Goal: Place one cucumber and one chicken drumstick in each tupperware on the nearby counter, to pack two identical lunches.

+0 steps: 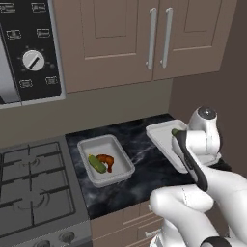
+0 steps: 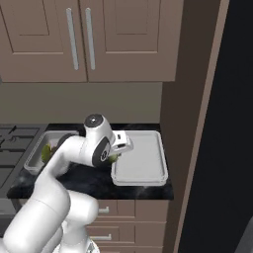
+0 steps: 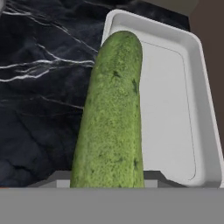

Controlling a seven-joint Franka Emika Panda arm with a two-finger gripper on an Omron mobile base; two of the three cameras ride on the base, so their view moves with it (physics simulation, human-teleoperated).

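A long green cucumber point(image 3: 113, 118) is held lengthwise in my gripper point(image 2: 117, 150), which is shut on it; the fingers are hidden behind it. The cucumber hangs over the left rim of the right tupperware point(image 3: 192, 105), a shallow white tray with nothing in it point(image 2: 141, 165), point(image 1: 161, 137). Its tip point(image 1: 174, 131) pokes out past my wrist. The left tupperware point(image 1: 86, 144) holds another cucumber point(image 1: 96, 164) and a brown chicken drumstick point(image 1: 107, 160). Both containers stand on the black marbled counter point(image 1: 140, 166).
A gas stove point(image 1: 29, 193) adjoins the counter on the left, under a control panel with a dial point(image 1: 33, 60). Wall cabinets point(image 1: 144, 34) hang overhead. A brown side panel point(image 2: 190, 123) closes the counter's right end. Drawers point(image 2: 123, 217) sit below.
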